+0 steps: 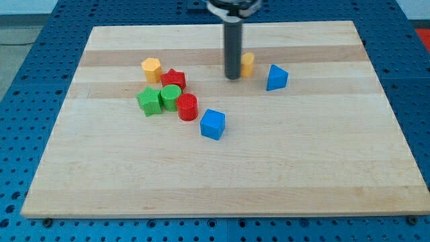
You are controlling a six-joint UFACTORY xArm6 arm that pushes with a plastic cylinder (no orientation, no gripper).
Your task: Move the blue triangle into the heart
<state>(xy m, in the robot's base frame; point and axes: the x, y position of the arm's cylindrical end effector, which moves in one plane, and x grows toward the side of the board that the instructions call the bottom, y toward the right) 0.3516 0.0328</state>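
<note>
On a pale wooden surface [269,168], which rests on a blue perforated base [40,40], small coloured blocks lie in the upper half of the view. No pincer is fitted to this arm; it ends in a straight dark rod coming down from the view's top, and my tip [233,77] touches the board near the top centre. Just beside the tip, on the view's right, sits a yellow block [248,64], partly hidden behind the rod, so its shape cannot be told; it may be the heart, but that is unclear. Further to the view's right, near but apart from the yellow block, stands the blue triangle [276,77]. Toward the view's left is a tight cluster: a yellow hexagonal block [152,68] at the top, a red star-shaped block [174,78] just beside it, a green star-shaped block [149,101] below, a green cylinder [170,96] touching it, and a red cylinder [187,107] against the green cylinder. A blue cube [212,124] lies a little below and right of the red cylinder, apart from it.
</note>
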